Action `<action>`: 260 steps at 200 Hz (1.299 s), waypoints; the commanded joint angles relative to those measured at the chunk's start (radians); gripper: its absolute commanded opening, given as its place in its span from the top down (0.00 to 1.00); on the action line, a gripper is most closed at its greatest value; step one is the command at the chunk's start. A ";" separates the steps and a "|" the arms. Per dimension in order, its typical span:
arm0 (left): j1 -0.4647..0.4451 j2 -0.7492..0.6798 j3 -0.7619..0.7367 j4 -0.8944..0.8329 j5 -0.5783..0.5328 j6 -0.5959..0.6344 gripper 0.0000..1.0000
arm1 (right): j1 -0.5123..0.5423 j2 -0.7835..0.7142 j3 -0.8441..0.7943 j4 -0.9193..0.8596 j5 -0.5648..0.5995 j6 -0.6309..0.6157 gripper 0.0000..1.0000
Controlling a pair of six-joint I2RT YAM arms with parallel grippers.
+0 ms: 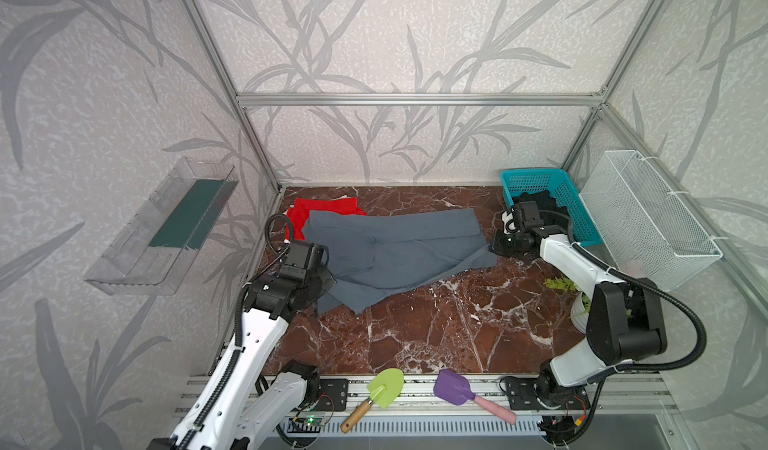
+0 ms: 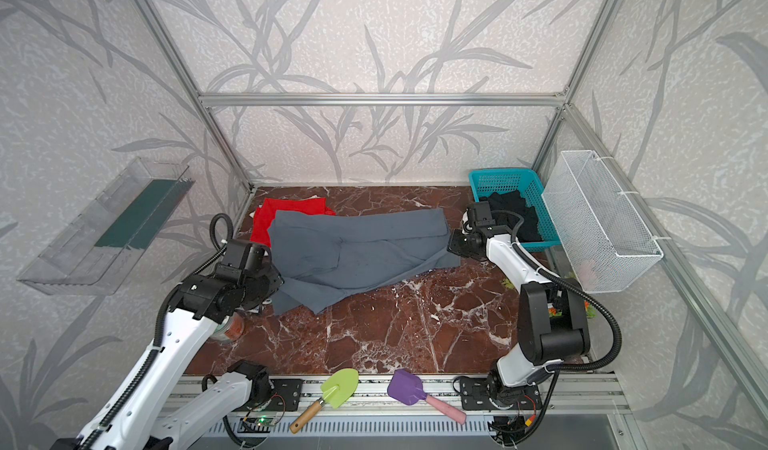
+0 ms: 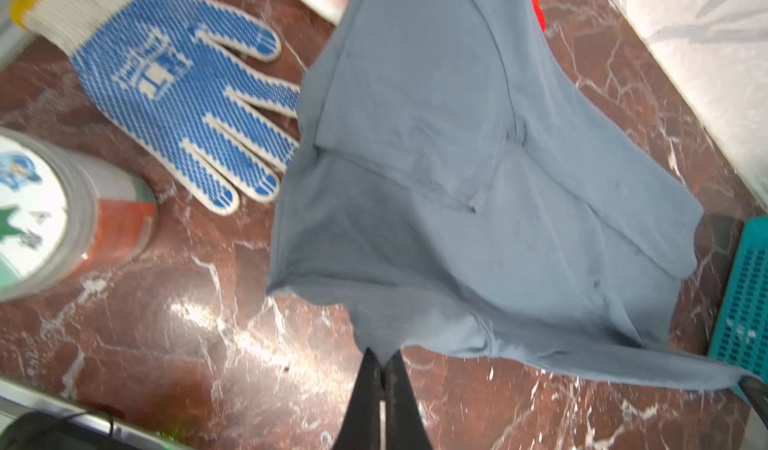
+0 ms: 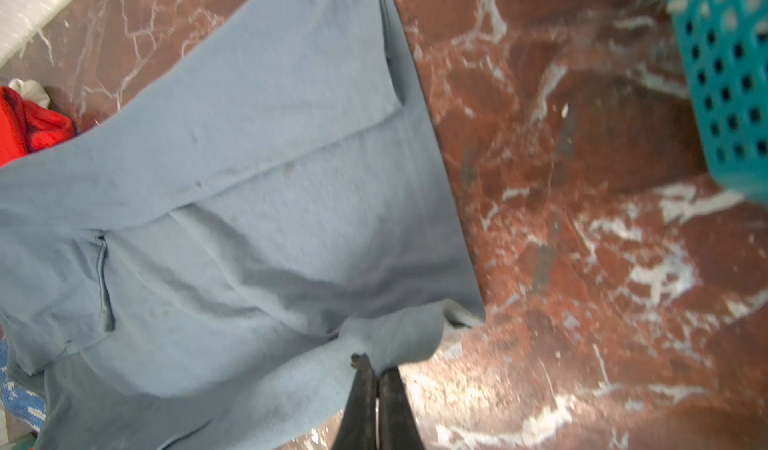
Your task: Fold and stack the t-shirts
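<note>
**A:** Grey shirt (image 1: 395, 252) first. Where do we have it?

**B:** Centre of the table (image 1: 436, 331) in both top views. It is spread left to right and creased, and a band along its upper edge looks doubled over. Its left end overlaps the red shirt (image 1: 322, 211).

**A:** Pincers?

**B:** Both are clenched on grey cloth. The left gripper (image 3: 384, 363) pinches a point of the hem, at lower centre of its wrist view. The right gripper (image 4: 372, 367) pinches a bunched corner, at lower centre of its own view. In the top views they sit at the shirt's lower left end and its right end.

**A:** So we read this as mid-fold on the grey one?

**B:** We judge so. Two ends are held with cloth slung between them, and there is no neat packet yet.

**A:** Red?

**B:** Upper left of the table, flat and squared off, so perhaps folded. It is partly covered, so we can't say for sure.

**A:** Black?

**B:** The black shirt (image 1: 538, 201) lies crumpled in the basket (image 1: 534, 173), upper right. By our reckoning it has not been started.

**A:** Tally?

**B:** At best one of three is folded, and no stack is formed. We have left to finish grey, fetch and fold black, and pile all three. A glove (image 3: 183, 95) lies near the grey shirt's left end, and it is not ours to fold.
</note>
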 commanded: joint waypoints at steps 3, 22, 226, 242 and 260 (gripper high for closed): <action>0.086 0.084 0.078 0.061 0.052 0.115 1.00 | 0.001 0.062 0.081 -0.002 -0.007 -0.015 1.00; 0.148 0.161 0.114 0.099 0.082 0.149 1.00 | 0.002 0.148 0.148 -0.021 -0.020 -0.024 1.00; 0.226 0.740 0.420 0.314 0.009 0.321 0.63 | 0.049 0.349 0.355 -0.126 0.088 -0.136 0.52; 0.167 0.692 0.361 0.303 0.050 0.331 0.61 | 0.049 0.344 0.297 -0.113 0.052 -0.138 0.52; 0.080 0.683 0.303 0.274 0.113 0.332 0.61 | 0.049 0.369 0.276 -0.113 0.050 -0.141 0.52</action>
